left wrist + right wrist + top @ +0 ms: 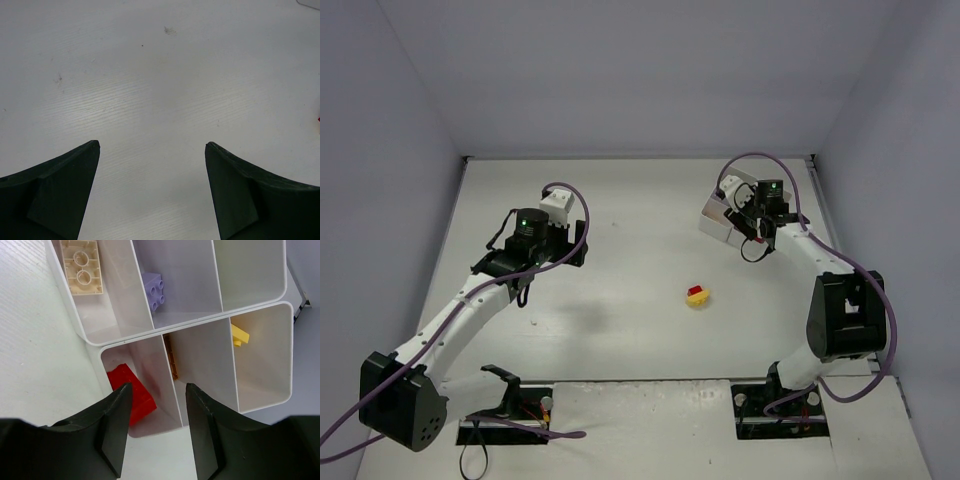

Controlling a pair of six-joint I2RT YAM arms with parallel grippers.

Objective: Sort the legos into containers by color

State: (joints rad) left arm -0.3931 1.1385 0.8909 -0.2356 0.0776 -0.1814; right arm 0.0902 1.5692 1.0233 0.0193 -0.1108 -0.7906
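Red-on-yellow lego pair (698, 295) loose mid-table, left gripper (151, 145) farther back on the left, fingers spread wide over bare table (160, 75), right gripper (159, 386) far right, fingers parted and empty above white tray (200, 320), separate compartments holding red brick (131, 390), brown brick (173, 362), yellow brick (239, 335), white brick (84, 267), lavender brick (156, 289)

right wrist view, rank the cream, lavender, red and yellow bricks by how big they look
1. cream brick and red brick: about alike; the red sits nearer and is partly hidden
2. lavender brick
3. yellow brick
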